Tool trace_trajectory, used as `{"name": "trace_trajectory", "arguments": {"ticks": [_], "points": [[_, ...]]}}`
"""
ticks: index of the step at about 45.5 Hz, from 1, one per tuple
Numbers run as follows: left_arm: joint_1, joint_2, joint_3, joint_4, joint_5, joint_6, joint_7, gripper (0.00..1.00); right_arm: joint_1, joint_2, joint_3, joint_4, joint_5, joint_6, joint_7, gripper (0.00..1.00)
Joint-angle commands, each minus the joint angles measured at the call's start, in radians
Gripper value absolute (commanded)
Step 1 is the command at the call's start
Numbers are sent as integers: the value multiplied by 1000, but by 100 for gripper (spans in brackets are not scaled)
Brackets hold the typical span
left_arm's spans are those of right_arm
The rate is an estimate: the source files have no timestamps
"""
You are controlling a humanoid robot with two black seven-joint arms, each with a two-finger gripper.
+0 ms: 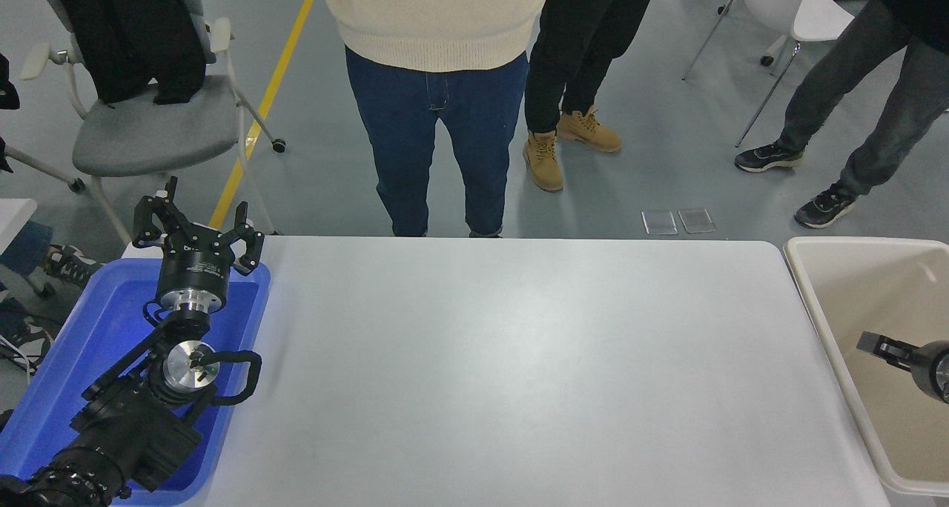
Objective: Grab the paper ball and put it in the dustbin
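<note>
The cream-beige dustbin point(808, 299) stands at the table's right end, partly cut off by the picture's edge. My right gripper point(884, 345) reaches in from the right edge and hangs over the dustbin's inside; only part of it shows. The paper ball is not in view, neither at the gripper nor on the bin's visible floor. My left arm is parked at the lower left, with its left gripper point(196, 229) open and empty over the far end of the blue tray point(81, 322).
The white table point(504, 373) lies between tray and dustbin. Three people stand at the far side: blue jeans point(437, 144), tan boots point(545, 162), grey trousers point(852, 107). A grey chair point(148, 129) is at the top left, a white chair point(801, 10) at the top right.
</note>
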Motion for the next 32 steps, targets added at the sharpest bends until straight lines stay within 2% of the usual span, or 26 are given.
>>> {"name": "trace_trajectory", "arguments": {"ticks": [1, 5, 9, 14, 16, 17, 26, 31, 32], "points": [[0, 0, 0, 1, 0, 0, 0, 99, 88, -28, 139, 180, 62, -1, 1, 100], [0, 0, 0, 1, 0, 0, 0, 99, 69, -72, 406, 283, 170, -1, 1, 100], [0, 0, 0, 1, 0, 0, 0, 99, 5, -65, 651, 347, 253, 1, 1, 100], [0, 0, 0, 1, 0, 0, 0, 99, -33, -1, 911, 387, 366, 1, -1, 100], [0, 0, 0, 1, 0, 0, 0, 99, -39, 36, 983, 389, 433, 1, -1, 100], [0, 0, 0, 1, 0, 0, 0, 99, -44, 68, 1026, 389, 508, 1, -1, 100], [0, 0, 0, 1, 0, 0, 0, 99, -47, 184, 1052, 382, 831, 16, 10, 100], [-2, 0, 0, -1, 0, 0, 0, 99, -76, 216, 1063, 373, 955, 91, 13, 100], [0, 0, 0, 1, 0, 0, 0, 99, -93, 239, 1065, 360, 1013, 137, 13, 100]]}}
